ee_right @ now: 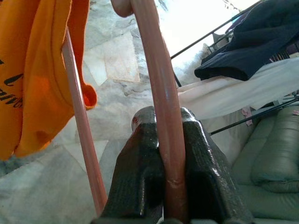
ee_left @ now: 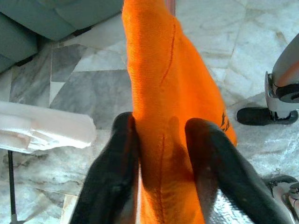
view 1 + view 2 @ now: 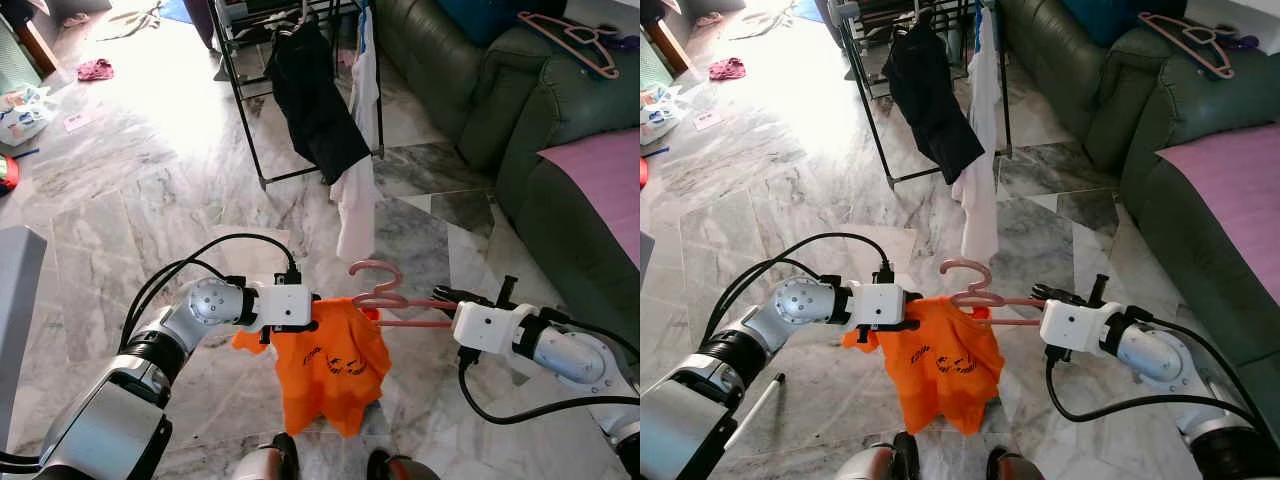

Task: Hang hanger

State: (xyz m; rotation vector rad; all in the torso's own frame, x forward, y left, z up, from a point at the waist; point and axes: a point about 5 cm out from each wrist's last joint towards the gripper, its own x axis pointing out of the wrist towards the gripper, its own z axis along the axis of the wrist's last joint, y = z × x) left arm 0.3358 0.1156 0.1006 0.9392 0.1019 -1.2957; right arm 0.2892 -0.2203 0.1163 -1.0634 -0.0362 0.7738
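Two grippers are engaged low above the marble floor (image 3: 130, 200). The right gripper (image 1: 164, 154) is clamped tight on a pink hanger (image 3: 385, 298), while the left gripper (image 2: 159, 154) is closed narrowly on the orange T-shirt (image 3: 330, 365) draped over that hanger. Black lettering is printed on the shirt, too small to read. One clothes rack (image 3: 250, 110) is seen ahead, carrying a black garment (image 3: 315, 100) and a white garment (image 3: 358, 190).

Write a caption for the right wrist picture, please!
Right gripper clamps the pink hanger carrying an orange T-shirt.

Grey marble floor (image 3: 150, 200); green sofa (image 3: 540, 110); sunlit.
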